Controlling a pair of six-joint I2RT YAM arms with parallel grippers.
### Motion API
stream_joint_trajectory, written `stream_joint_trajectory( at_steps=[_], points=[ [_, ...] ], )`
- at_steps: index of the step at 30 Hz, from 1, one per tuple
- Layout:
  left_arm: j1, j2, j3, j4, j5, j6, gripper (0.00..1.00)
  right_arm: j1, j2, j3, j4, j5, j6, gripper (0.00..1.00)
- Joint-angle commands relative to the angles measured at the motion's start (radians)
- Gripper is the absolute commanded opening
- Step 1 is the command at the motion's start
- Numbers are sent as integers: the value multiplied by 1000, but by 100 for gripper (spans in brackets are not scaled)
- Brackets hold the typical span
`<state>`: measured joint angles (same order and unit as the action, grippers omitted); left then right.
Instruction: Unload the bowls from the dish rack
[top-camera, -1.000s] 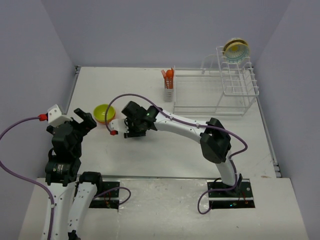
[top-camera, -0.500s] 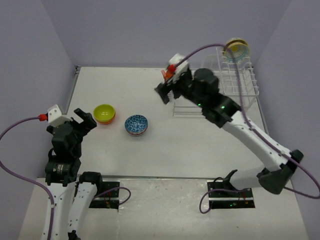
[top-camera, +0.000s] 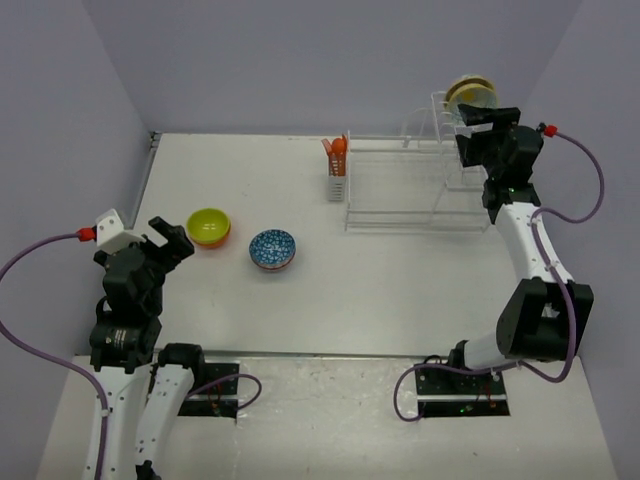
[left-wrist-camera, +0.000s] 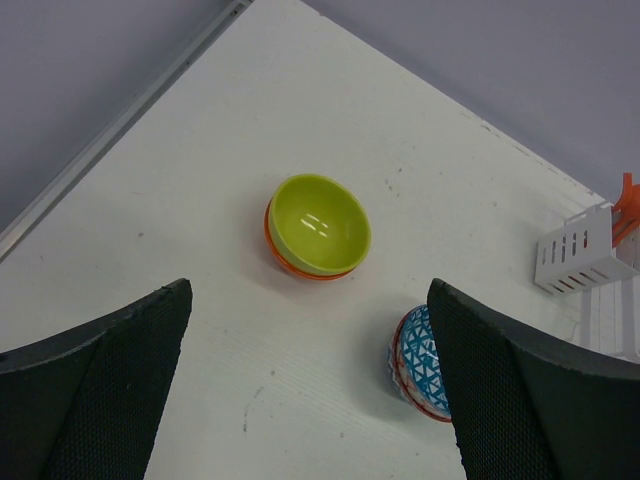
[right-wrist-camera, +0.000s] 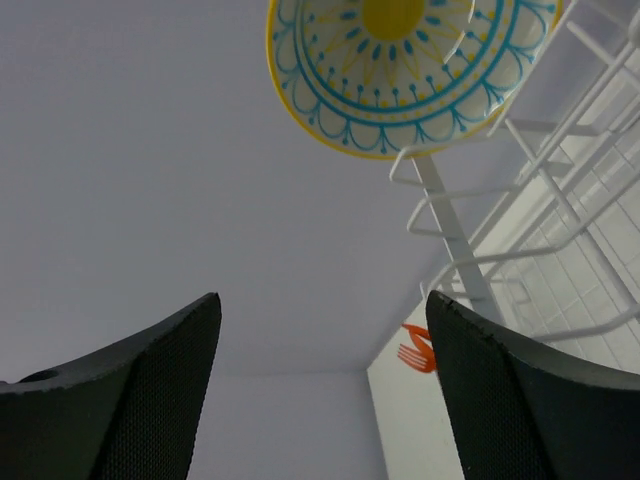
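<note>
**A:** Top view?
**B:** Left tool (top-camera: 172, 240) open over the desk (top-camera: 380, 280). The lime-green bowl (top-camera: 209, 226) and blue bowl (top-camera: 272, 249) sit there, apart. Right tool (top-camera: 472, 128) is at the dish rack (top-camera: 420, 200), near 2 yellow-rimmed bowls (top-camera: 471, 92).
**A:** Left wrist?
**B:** Jaws wide, both desk bowls below.
**A:** Right wrist?
**B:** Jaws apart, empty. One of those bowls stands on edge atop the rack.

three views, two overlaps

top: high behind the near edge of the table (top-camera: 400, 290), looking down, far enough to take it all in. left wrist: tilted down, near the green bowl (left-wrist-camera: 318, 225) and blue bowl (left-wrist-camera: 420, 365), both shared with top. right wrist: close beside the rack's upper part, aimed about level, a yellow-rimmed bowl (right-wrist-camera: 405, 70) high in view, also in top.
</note>
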<state>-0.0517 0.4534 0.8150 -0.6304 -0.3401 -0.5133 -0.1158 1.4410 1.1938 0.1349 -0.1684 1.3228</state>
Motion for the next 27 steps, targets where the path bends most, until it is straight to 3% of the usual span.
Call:
stream_joint_trajectory(
  at_steps=[1,5,14,21,27],
  points=[
    [6,5,4,35,12,10,100,5,4,36,167,142,210,82],
    [6,11,3,37,16,13,100,-4,44,55,167,234,191,79],
    [6,34,7,35,24,13,100,-15,62,90,216,262,125,75],
    [7,33,7,31,18,10,100,-15,193,326,-91,288,112,75],
    [6,33,6,32,21,10,100,-15,233,418,-175,322,108,72]
  ],
)
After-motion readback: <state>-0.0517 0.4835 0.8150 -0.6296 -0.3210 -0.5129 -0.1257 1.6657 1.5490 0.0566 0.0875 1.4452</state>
